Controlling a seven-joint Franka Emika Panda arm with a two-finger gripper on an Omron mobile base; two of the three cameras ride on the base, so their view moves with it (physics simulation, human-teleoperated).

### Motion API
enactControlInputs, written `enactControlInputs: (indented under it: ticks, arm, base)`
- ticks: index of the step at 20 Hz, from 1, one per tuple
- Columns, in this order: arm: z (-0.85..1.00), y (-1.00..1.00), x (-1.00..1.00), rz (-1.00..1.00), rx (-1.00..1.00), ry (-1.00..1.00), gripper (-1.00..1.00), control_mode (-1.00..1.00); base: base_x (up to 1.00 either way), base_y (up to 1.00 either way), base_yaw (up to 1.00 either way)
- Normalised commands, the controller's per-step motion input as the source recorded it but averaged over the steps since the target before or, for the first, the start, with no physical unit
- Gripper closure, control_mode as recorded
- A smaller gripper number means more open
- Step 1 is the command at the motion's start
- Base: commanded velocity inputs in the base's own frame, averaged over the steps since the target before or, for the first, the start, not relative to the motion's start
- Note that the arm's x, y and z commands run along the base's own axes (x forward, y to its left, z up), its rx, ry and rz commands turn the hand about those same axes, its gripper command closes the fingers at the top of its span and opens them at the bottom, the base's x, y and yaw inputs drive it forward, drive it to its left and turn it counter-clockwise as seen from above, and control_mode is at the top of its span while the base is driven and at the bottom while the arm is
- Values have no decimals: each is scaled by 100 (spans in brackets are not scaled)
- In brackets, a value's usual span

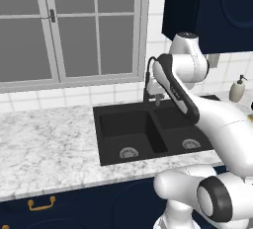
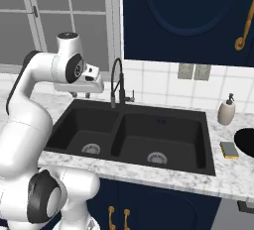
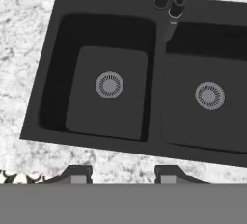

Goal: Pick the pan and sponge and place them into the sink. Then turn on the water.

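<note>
The black double-basin sink is set into the marble counter, with both basins bare down to their silver drains. My gripper hangs open above the sink's left basin, holding nothing; its fingertips stand wide apart over the sink's front rim. The dark gooseneck faucet rises behind the divider, and no water runs. On the counter to the right of the sink lies the yellow sponge. Beside it, the black pan is cut off by the frame edge, its handle out of view.
A cream soap dispenser stands at the back right of the counter, behind the sponge. Dark blue cabinets hang above the sink's right half. A window spans the wall at the left. Marble counter stretches left of the sink.
</note>
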Motion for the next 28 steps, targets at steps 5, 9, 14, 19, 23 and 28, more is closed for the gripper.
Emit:
enactControlInputs:
  ticks: [5,9,14,19,23,28]
  arm:
    - [-3,0,-44,0,0,-2,-100,-100]
    - [-27,0,-65,0,0,0,-100,-100]
    - [-20,0,-47,0,0,0,-100,-100]
    - [-3,-5,-30,0,0,0,-100,-100]
    - [0,-14,-13,0,1,0,-100,-100]
    - [0,0,0,0,0,0,-100,100]
  base:
    - [0,0,0]
    - [0,0,0]
    - [0,0,0]
    - [0,0,0]
    - [0,0,0]
    - [-15,-36,0]
